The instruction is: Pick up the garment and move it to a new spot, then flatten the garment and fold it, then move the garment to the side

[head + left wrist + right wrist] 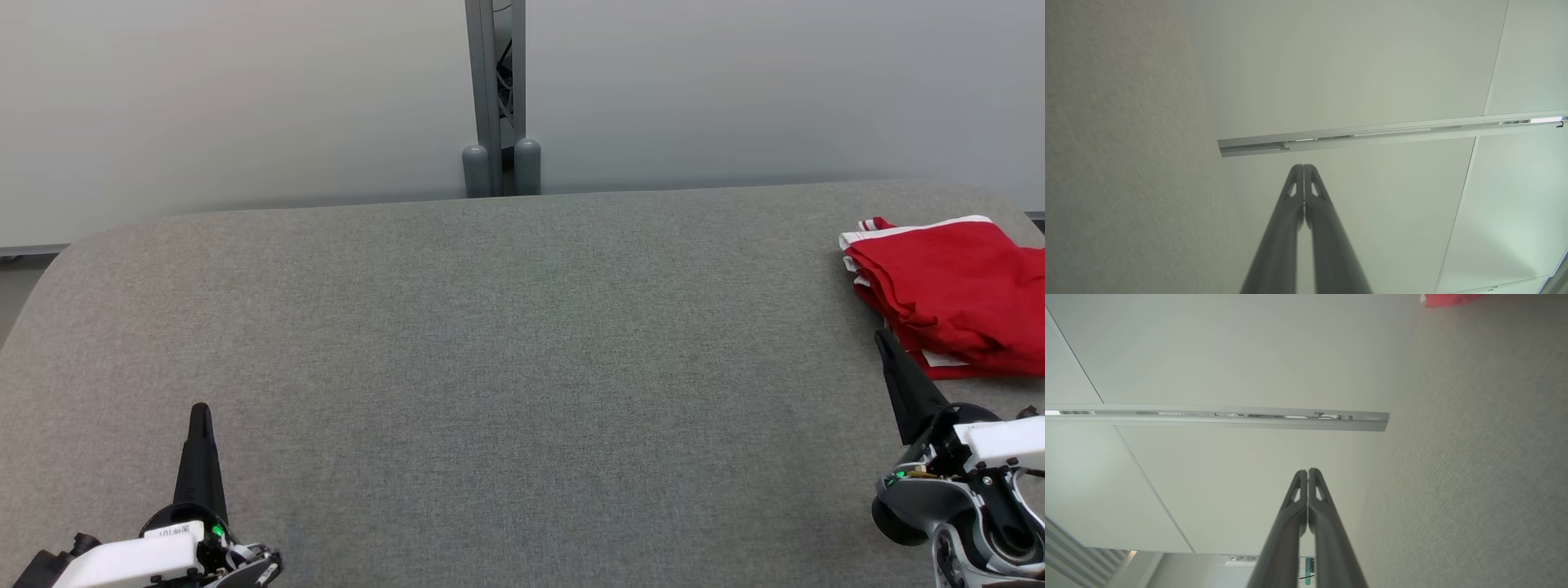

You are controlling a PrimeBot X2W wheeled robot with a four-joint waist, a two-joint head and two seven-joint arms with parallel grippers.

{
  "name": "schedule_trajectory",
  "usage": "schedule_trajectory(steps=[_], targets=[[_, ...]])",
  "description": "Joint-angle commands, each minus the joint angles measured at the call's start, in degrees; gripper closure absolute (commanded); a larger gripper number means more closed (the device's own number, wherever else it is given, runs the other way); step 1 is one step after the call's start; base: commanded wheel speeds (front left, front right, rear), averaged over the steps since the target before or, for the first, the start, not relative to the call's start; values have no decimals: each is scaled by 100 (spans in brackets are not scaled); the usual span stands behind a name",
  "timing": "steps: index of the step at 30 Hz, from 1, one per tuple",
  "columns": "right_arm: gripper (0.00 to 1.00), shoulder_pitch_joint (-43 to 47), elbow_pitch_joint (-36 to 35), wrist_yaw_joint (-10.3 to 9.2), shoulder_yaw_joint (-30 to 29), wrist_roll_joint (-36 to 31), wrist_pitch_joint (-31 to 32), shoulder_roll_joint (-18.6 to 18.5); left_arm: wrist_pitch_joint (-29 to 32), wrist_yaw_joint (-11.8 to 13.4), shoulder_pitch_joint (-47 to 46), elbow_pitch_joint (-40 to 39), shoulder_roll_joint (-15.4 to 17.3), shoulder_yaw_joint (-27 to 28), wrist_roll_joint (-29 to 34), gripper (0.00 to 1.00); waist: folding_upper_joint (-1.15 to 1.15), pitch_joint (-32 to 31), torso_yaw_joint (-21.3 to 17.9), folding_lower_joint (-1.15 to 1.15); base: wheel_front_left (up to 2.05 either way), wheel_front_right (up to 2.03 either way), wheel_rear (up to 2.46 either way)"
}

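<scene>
The grey bench (pixel 490 343) spans the head view, backed by a pale wall (pixel 245 98) with a grey post (pixel 494 90) at 12 o'clock. The folded red garment (pixel 955 282), trimmed in white, lies at the bench's 3 o'clock edge. The right end effector (pixel 883 341) sits at 4 o'clock just beside the garment, and the left end effector (pixel 200 411) is at 7 o'clock. Both have their fingers pressed together, holding nothing.
</scene>
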Motion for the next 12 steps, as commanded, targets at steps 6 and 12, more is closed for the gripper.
schedule_trajectory(steps=[6,12], targets=[[100,-43,1,0,-17,-8,18,-18,14,-19,-68,-16,37,19,-19,100,0,0,0,0,0,0,0],[100,-43,1,0,-18,-9,19,-17,14,-19,-68,-16,37,19,-19,100,0,0,0,0,0,0,0]])
